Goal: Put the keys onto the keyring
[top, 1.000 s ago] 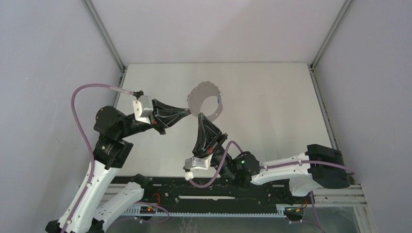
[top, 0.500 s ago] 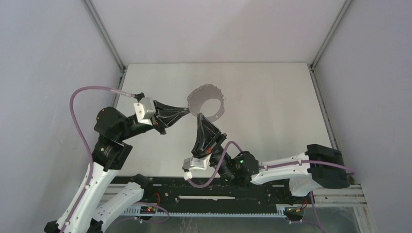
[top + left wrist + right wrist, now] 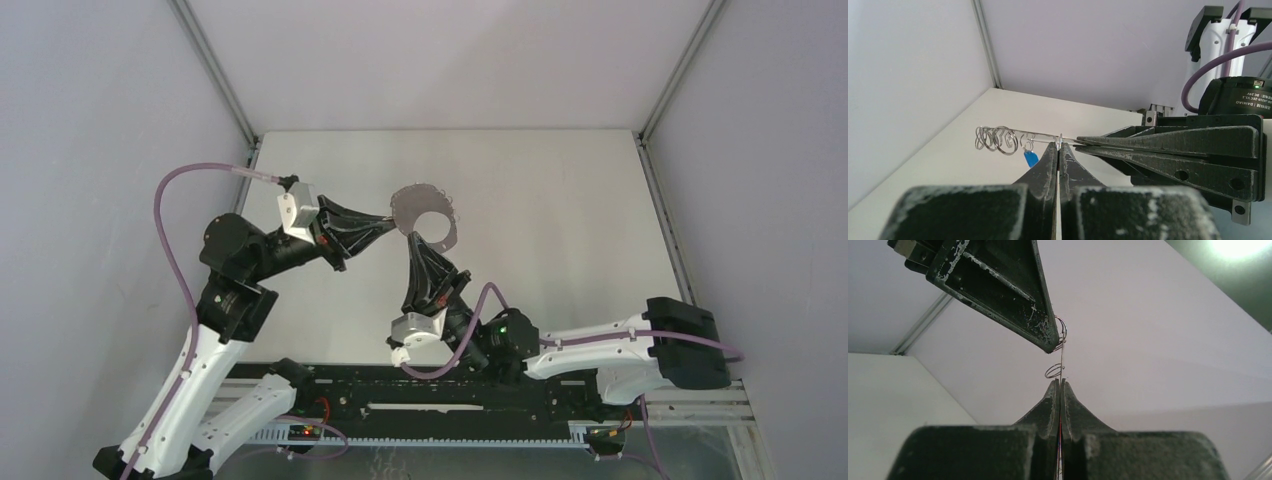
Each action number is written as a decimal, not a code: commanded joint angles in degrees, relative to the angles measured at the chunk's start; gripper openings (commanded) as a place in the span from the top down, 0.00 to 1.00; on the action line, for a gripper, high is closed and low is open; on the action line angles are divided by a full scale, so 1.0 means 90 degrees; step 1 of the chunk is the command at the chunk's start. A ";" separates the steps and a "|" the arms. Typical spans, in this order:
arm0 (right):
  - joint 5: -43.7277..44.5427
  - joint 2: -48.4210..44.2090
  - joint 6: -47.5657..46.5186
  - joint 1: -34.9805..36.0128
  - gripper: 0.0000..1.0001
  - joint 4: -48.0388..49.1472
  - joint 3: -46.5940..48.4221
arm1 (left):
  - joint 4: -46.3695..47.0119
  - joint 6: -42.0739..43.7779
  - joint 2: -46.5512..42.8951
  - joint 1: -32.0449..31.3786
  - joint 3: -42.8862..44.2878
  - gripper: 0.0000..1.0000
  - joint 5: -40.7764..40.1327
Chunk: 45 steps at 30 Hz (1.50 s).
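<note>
The left gripper (image 3: 392, 222), a pair of long black tapered fingers, is clenched on a small wire loop at the left rim of the large thin grey metal keyring (image 3: 428, 212), which the right gripper holds above the pale table (image 3: 560, 200). In its own wrist view the ring lies edge-on and its flat plate runs past the tips into the right gripper's pinch. The right gripper (image 3: 413, 238), of the same black build, meets the ring's near rim just beside that pinch, with its fingers pressed fully together. A sliver of red shows in their seam in the right wrist view, which is a red part of the gripper itself. Those tips nip the ring's plate. The small blue-headed key (image 3: 1031, 159) hangs just under the ring's plate, between the left pinch and the cluster of small wire loops (image 3: 995, 140) on the ring's far side, so it looks threaded already.

The step in hand, I judge, is working at a small wire loop on the ring's edge with the left gripper. The right clamp should stay firm and motionless so that the thin plate neither twists nor swings. The two sets of tips stand almost touching at the ring's near-left rim, so the left hand has little room. It needs small, slow moves along the rim, not across it. The right fingers should not let go while the left hand works at the loop. A jolt to the ring could also set the blue key sliding.
</note>
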 commanded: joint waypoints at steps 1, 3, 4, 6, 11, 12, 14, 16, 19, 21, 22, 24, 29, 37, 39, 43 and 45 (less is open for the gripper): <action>0.0114 -0.0375 0.0950 0.0079 1.00 -0.0663 0.0011 | 0.1048 -0.0312 -0.0080 0.0067 0.0110 1.00 -0.0664; 0.0088 -0.0446 0.1117 0.0079 1.00 -0.0879 -0.0005 | 0.1092 -0.0386 -0.0067 0.0067 0.0182 1.00 -0.0662; 0.0067 -0.0470 0.1178 0.0079 1.00 -0.0977 -0.0013 | 0.1091 -0.0409 -0.0062 0.0067 0.0200 1.00 -0.0660; 0.0059 -0.0499 0.1177 0.0081 1.00 -0.0923 -0.0022 | 0.1070 -0.0421 -0.0087 0.0067 0.0191 1.00 -0.0631; -0.0192 -0.0803 0.1549 0.0041 1.00 -0.1366 0.0012 | 0.1027 -0.0509 -0.0155 0.0067 0.0122 1.00 -0.0681; -0.0228 -0.0884 0.1765 0.0036 1.00 -0.1591 0.0043 | 0.1001 -0.0526 -0.0150 0.0067 0.0143 1.00 -0.0703; -0.0255 -0.1085 0.2106 -0.0001 1.00 -0.1927 0.0083 | 0.0814 -0.0413 -0.0118 0.0058 0.0191 1.00 -0.0691; -0.0316 -0.1354 0.2450 -0.0083 1.00 -0.2266 0.0146 | 0.0475 -0.0244 -0.0093 0.0049 0.0235 1.00 -0.0741; -0.0543 -0.1740 0.2973 -0.0199 1.00 -0.3013 0.0302 | -0.0093 -0.0132 -0.0034 0.0047 0.0257 1.00 -0.0731; -0.0640 -0.1885 0.3051 -0.0249 1.00 -0.3349 0.0399 | -0.0440 -0.0115 0.0019 0.0029 0.0293 1.00 -0.0752; -0.0666 -0.1920 0.3047 -0.0253 1.00 -0.3492 0.0425 | -0.0579 -0.0115 0.0060 0.0026 0.0324 1.00 -0.0756; -0.0700 -0.1981 0.3070 -0.0257 1.00 -0.3781 0.0483 | -0.0844 -0.0110 0.0123 0.0028 0.0403 1.00 -0.0735; -0.0717 -0.2101 0.3147 -0.0305 1.00 -0.4364 0.0602 | -0.1443 -0.0104 0.0317 0.0018 0.0732 1.00 -0.0310; -0.0857 -0.2331 0.3516 -0.0416 1.00 -0.4898 0.0717 | -0.1865 -0.0224 0.0448 0.0003 0.0932 1.00 0.0195; -0.0924 -0.2372 0.3602 -0.0445 1.00 -0.5022 0.0772 | -0.1884 -0.0316 0.0474 0.0008 0.0954 1.00 0.0261; -0.0983 -0.2437 0.3685 -0.0449 1.00 -0.5244 0.0852 | -0.1938 -0.0509 0.0539 0.0008 0.0997 1.00 0.0341; -0.0931 -0.2453 0.3691 -0.0437 1.00 -0.5328 0.0854 | -0.2011 -0.0525 0.0553 0.0008 0.1046 1.00 0.0382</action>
